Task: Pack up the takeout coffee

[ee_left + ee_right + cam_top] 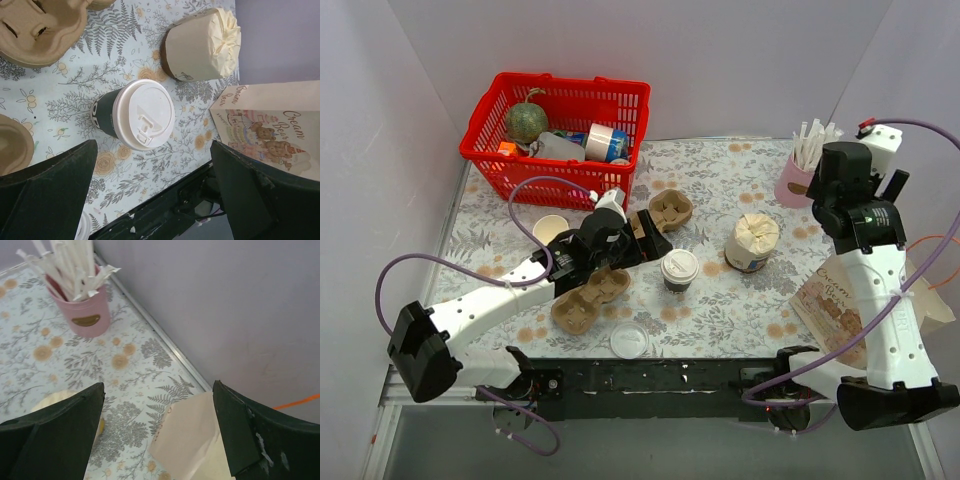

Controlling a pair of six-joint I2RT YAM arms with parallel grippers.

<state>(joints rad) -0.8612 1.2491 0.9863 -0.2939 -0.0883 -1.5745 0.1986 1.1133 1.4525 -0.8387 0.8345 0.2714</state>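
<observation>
Right now my left arm reaches from its base diagonally across the flowered table. Its wrist sits low, just left of the takeout coffee (680, 270), a small paper cup with a dark band and a white round plastic lid. The cup stands upright on the table. My left claw (154, 165) is spread wide, and in the wrist view the cup stands ahead of the gap between the fingers, touching neither.

My right arm stands tall, well to the right of the coffee, with the elbow folded and the wrist held high. My right claw (158, 390) is also spread wide and holds nothing.

Standing open to the right of the coffee, a tan paper bag (270, 130) printed with bears reads "Cream Bear". Far behind and right of the coffee, a pink cup of wrapped straws (85, 310) carries a gold oval label that I cannot read.
</observation>
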